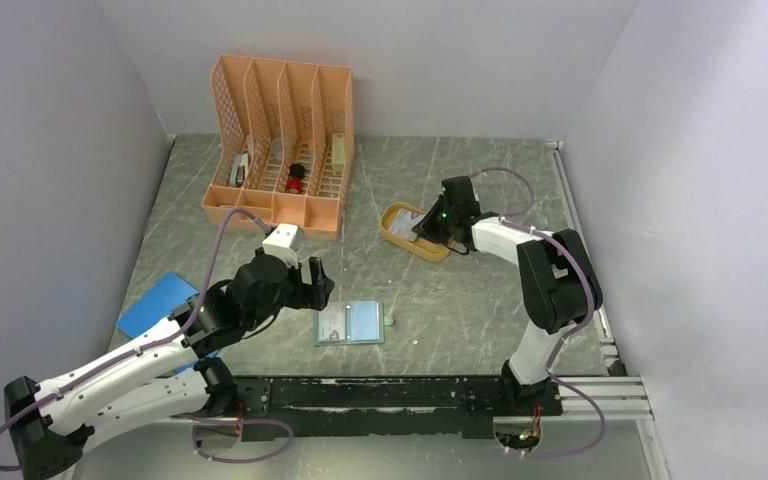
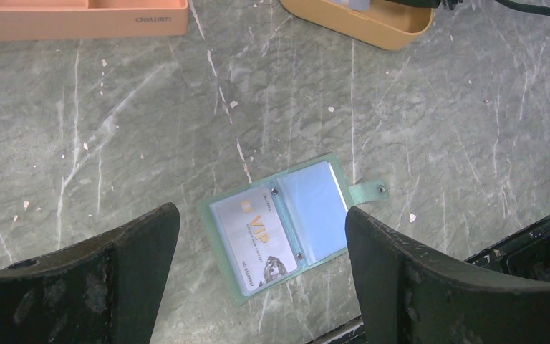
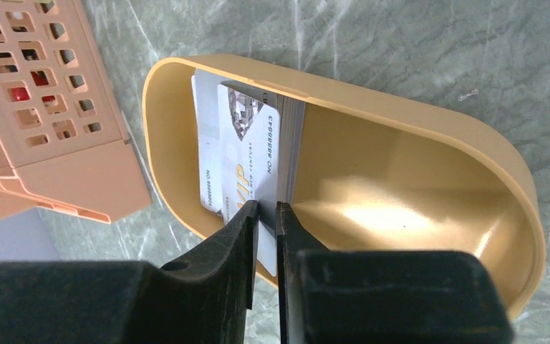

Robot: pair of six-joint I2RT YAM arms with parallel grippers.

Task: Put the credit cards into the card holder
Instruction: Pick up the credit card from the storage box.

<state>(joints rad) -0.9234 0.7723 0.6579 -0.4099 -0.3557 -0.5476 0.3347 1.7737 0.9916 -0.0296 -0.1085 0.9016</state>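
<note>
Grey marbled table (image 1: 480, 300), open card holder (image 2: 279, 226), orange tray (image 3: 415, 186), file rack (image 1: 280, 210), blue sheet (image 1: 155, 305)

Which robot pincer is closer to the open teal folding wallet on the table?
Left. The left pincer hovers open right by the pale teal folding card holder. The right pincer is away at the orange oval tray, pinching a pale card.

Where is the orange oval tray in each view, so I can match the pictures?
Top external: the oval tray sits right of centre on the table.
Left wrist: it is cut off at the top edge, right of centre.
Right wrist: it fills most of the picture, with credit cards at its left end.
Shared landmark: the peach file rack lies left of the tray in all three.
</note>
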